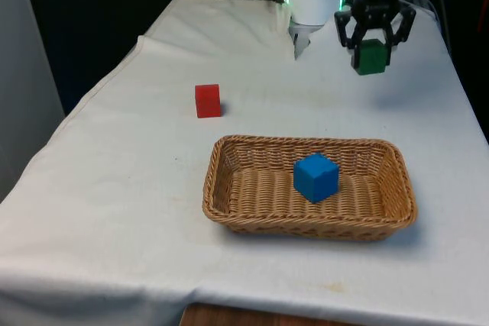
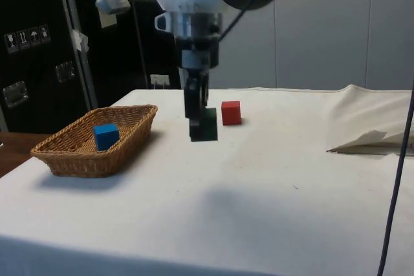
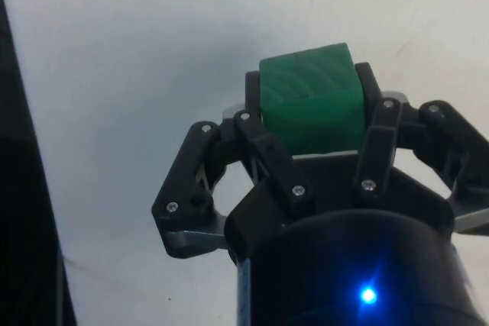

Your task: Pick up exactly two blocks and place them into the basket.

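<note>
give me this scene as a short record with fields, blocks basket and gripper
gripper: black two-finger gripper shut on green wooden cube, lifted off the cloth
held block: green wooden cube
in basket: blue cube, inside the oblong woven wicker basket
on table: red cube, apart from basket
surface: white cloth
blocks placed: one of three

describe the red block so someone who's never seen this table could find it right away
Start from the wicker basket on the white cloth, which has a blue block inside. Beyond the basket's corner at the front view's left, the red block sits alone on the bare cloth. It is the one block resting on the table: the green block is held off the cloth in the gripper.
</note>
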